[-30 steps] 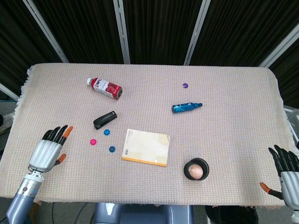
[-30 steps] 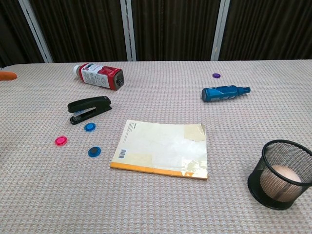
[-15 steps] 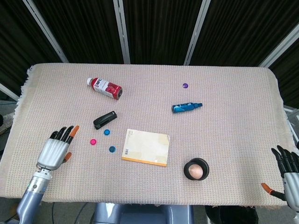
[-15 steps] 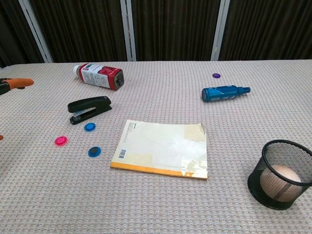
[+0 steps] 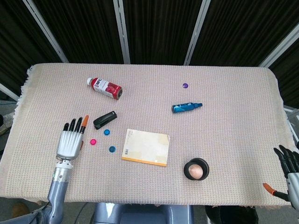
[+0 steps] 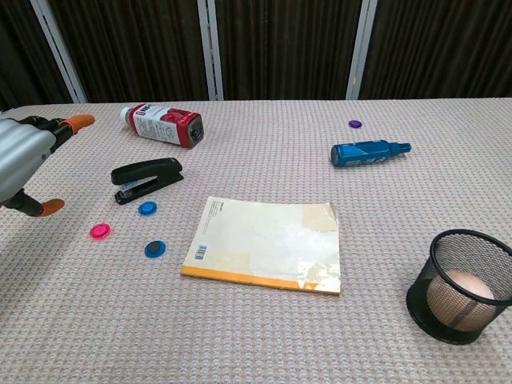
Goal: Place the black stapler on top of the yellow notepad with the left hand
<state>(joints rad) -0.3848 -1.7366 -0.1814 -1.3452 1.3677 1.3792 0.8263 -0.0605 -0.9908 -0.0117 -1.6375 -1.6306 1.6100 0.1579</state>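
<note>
Where the black stapler (image 5: 104,120) lies flat on the cloth-covered table (image 5: 224,84), it sits up and left of the yellow notepad (image 5: 145,147), apart from it. Between and beside them lie a blue disc (image 5: 107,132), a second blue disc (image 5: 112,149) and a pink disc (image 5: 93,142). The left hand (image 5: 71,141), fingers spread and empty, hovers just left of the stapler. Farther off lie a red bottle (image 5: 104,87), a blue bottle (image 5: 186,107), a purple disc (image 5: 185,86) and a mesh cup (image 5: 196,169). The right hand (image 5: 289,173) hovers spread at the near right edge.
</note>
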